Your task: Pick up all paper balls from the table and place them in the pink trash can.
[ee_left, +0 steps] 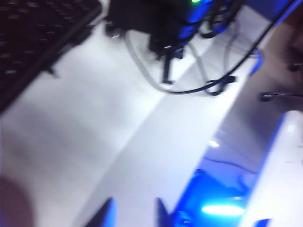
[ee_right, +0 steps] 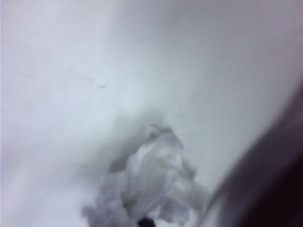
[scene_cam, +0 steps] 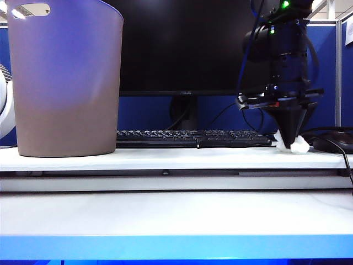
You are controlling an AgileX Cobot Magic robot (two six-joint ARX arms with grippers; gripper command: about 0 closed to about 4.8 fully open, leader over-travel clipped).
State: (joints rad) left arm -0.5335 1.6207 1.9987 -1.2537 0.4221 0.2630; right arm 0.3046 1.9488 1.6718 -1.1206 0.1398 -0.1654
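We've got the right gripper (scene_cam: 290, 144) pointing straight down on the right side of the table (scene_cam: 165, 212), w/ its black fingers pinched together onto a white paper ball (scene_cam: 298, 146). The ball sits on the raised white shelf, just past the right end of the black keyboard (scene_cam: 193, 137) and right beside a dark mouse (scene_cam: 332, 143). From the right wrist cam the crumpled ball (ee_right: 154, 182) fills the space at the fingertips, w/ white surface all around it; looks clamped tight, and we can't tell if it's off the surface or touching it.

The pink trash can (scene_cam: 66, 77) stands upright at the far left of the same shelf, well apart from the ball, oval handle cut-out near its rim. It's the only paper ball we can see in any view.

Left gripper (ee_left: 134, 210): only its two fingertips show in the left wrist cam, blurry, w/ a gap between them and nothing in it. So partly open, empty afaict. It hangs over bare white tabletop, keyboard corner (ee_left: 38, 42) off to one side and some cables (ee_left: 199, 87) further out. We don't see it in the exterior view.

A dark monitor (scene_cam: 182, 44) stands behind the keyboard, blue partition behind that.
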